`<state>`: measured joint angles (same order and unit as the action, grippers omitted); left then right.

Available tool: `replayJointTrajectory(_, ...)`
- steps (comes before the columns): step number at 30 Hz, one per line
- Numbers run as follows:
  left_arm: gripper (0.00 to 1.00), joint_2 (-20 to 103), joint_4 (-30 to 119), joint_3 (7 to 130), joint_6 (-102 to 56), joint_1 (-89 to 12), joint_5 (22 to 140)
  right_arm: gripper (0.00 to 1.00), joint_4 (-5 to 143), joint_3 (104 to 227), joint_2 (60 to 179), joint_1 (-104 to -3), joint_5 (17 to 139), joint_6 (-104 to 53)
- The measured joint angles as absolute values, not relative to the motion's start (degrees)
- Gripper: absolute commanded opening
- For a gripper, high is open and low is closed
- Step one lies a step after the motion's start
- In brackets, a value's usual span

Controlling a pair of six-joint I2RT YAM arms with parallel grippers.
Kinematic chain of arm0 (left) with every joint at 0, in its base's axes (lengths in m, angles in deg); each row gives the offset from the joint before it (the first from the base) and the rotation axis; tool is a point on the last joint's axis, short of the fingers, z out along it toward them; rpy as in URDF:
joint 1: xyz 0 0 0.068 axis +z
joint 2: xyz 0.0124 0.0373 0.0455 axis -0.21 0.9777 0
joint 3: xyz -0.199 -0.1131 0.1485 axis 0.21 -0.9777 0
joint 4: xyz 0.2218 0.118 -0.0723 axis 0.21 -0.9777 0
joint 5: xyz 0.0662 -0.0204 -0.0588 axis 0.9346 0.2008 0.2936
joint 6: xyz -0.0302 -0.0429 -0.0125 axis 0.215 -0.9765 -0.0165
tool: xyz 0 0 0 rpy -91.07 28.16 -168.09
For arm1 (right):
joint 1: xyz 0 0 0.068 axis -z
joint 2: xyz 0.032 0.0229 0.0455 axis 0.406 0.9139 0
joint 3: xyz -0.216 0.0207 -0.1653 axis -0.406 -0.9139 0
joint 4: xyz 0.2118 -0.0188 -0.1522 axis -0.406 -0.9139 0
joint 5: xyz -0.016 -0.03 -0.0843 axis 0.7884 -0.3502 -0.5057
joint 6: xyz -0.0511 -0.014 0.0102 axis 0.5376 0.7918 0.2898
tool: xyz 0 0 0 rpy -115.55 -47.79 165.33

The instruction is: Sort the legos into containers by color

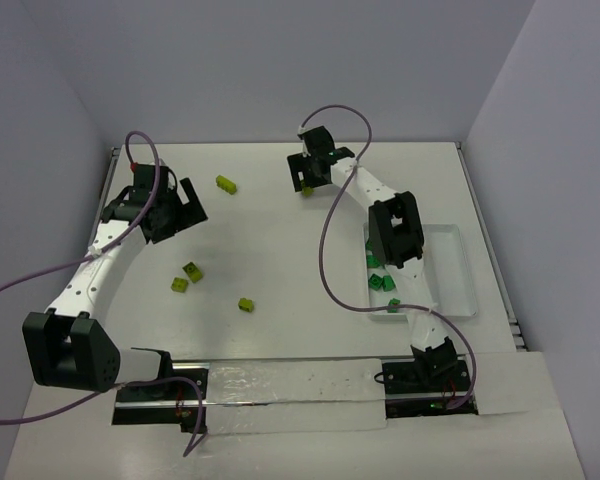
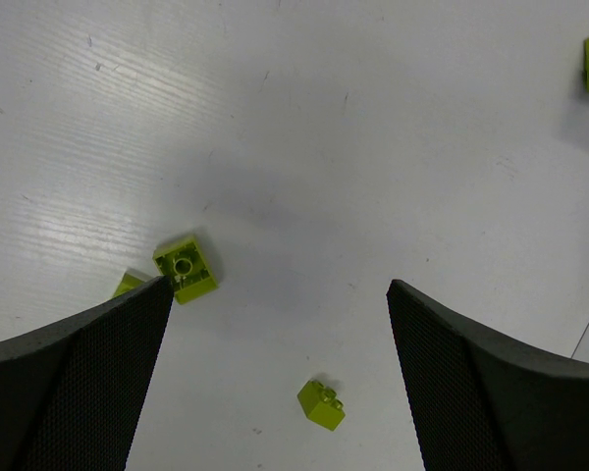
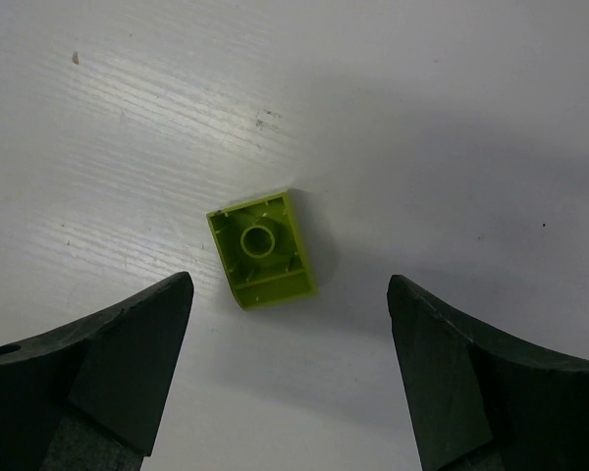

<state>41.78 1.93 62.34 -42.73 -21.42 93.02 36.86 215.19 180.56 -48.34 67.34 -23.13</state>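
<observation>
The right gripper (image 3: pixel 287 287), at 12 o'clock, is spread wide apart, with an upturned yellow-green lego (image 3: pixel 262 248) lying untouched on the surface (image 3: pixel 452 118) between its jaws. The left gripper (image 2: pixel 280 287), at 10 o'clock, is apart too and empty.

Left claw (image 2: pixel 280 294) and right claw (image 3: pixel 290 285) both gape wide

The white table (image 1: pixel 270 240) is being enclosed on three sides by plain pale grey walls: back wall (image 1: pixel 280 60), left wall (image 1: pixel 30 140), right wall (image 1: pixel 560 130). Soft light is being reflected off a glossy strip (image 1: pixel 300 390) at the near edge. Faint shadows are being cast.
</observation>
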Motion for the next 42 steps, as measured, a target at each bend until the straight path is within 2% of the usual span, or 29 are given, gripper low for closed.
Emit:
replayJointTrajectory(9,0.98,42.45,1.91,62.36,-42.09,-21.42,93.57,0.84,35.43,220.35,183.77,-48.36,67.11,-22.91)
replayJointTrajectory(15,0.98,42.73,1.90,62.36,-41.98,-21.42,93.72,0.66,34.31,220.91,183.93,-48.57,66.58,-21.51)
replayJointTrajectory(24,0.98,42.75,1.90,62.36,-41.91,-21.42,94.16,0.61,33.30,220.91,184.55,-49.35,67.21,-18.91)
replayJointTrajectory(30,0.99,42.75,1.90,62.37,-41.89,-21.42,94.42,0.46,32.80,221.02,184.55,-49.86,67.86,-17.64)
replayJointTrajectory(33,0.99,42.75,1.90,62.36,-41.89,-21.42,94.66,0.32,32.71,221.02,184.55,-49.98,67.87,-17.39)
replayJointTrajectory(42,0.99,42.75,1.77,62.36,-41.89,-21.42,94.79,0.24,32.99,219.34,183.43,-50.23,67.31,-17.93)
